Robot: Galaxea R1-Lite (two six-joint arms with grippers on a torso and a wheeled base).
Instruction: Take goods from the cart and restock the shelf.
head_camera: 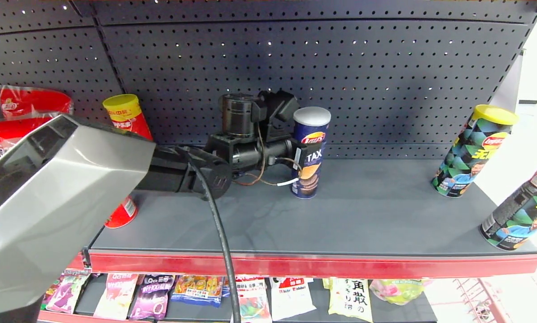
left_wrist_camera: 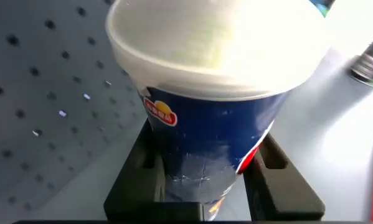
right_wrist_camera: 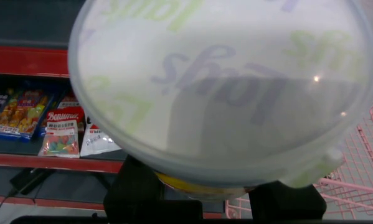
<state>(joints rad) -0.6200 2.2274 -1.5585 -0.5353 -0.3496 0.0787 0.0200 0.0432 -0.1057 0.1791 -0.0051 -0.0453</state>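
A blue chips can (head_camera: 311, 152) with a white lid stands upright mid-shelf, its base on the grey shelf board (head_camera: 362, 220). My left gripper (head_camera: 302, 158) reaches in from the left and is shut on its body. In the left wrist view the black fingers (left_wrist_camera: 139, 180) press both sides of the blue can (left_wrist_camera: 217, 137). My right gripper (right_wrist_camera: 211, 199) is shut on a second chips can (right_wrist_camera: 223, 87) with a clear lid and yellow body, held beside the pink cart (right_wrist_camera: 360, 180).
A red can with a yellow lid (head_camera: 127, 119) stands at the left of the shelf beside red bags (head_camera: 21, 107). Two patterned yellow-lidded cans (head_camera: 472, 150) (head_camera: 519, 211) stand at the right end. The perforated back panel (head_camera: 340, 67) is close behind. Snack bags (head_camera: 196, 291) fill the lower shelf.
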